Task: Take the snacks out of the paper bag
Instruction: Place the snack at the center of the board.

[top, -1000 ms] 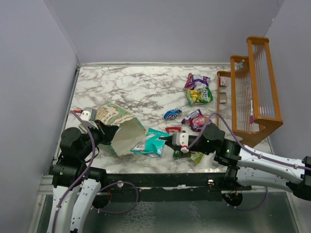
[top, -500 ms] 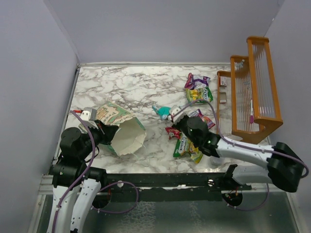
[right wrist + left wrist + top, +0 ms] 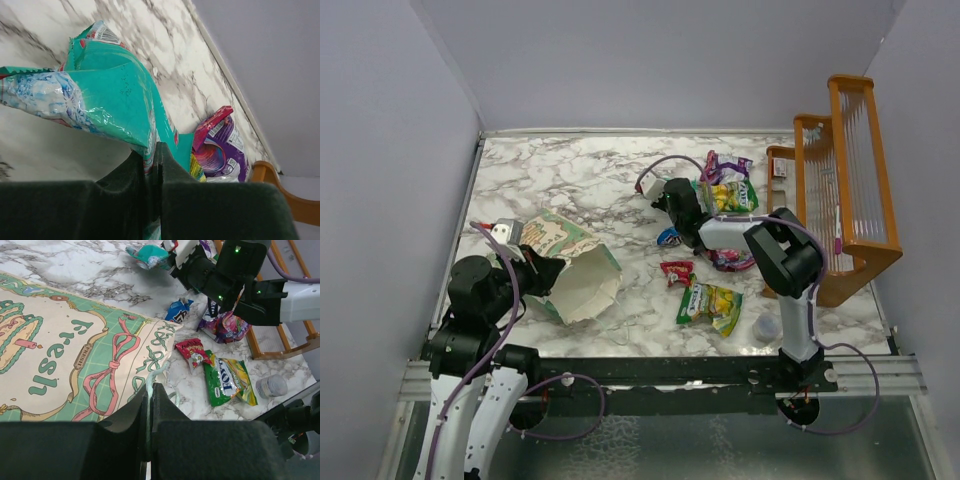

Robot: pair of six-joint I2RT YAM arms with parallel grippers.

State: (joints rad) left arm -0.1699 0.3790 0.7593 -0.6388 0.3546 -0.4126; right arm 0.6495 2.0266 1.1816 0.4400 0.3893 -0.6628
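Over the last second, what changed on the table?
The right end effector, shut on the crinkly teal foil packet, carried it from the mouth of the mint-green paper gift bag away toward the far edge of the table. The left end effector stayed clamped on the bag's edge; bag unmoved.

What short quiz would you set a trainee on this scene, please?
1. True or false: the right gripper is shut on a teal packet.
2. The left gripper is: A) open above the paper bag; B) shut on the paper bag; C) open over bare table.
3. What colours is the snack packet nearest the grey cap?
Key: 1 true; 2 B; 3 green and yellow.
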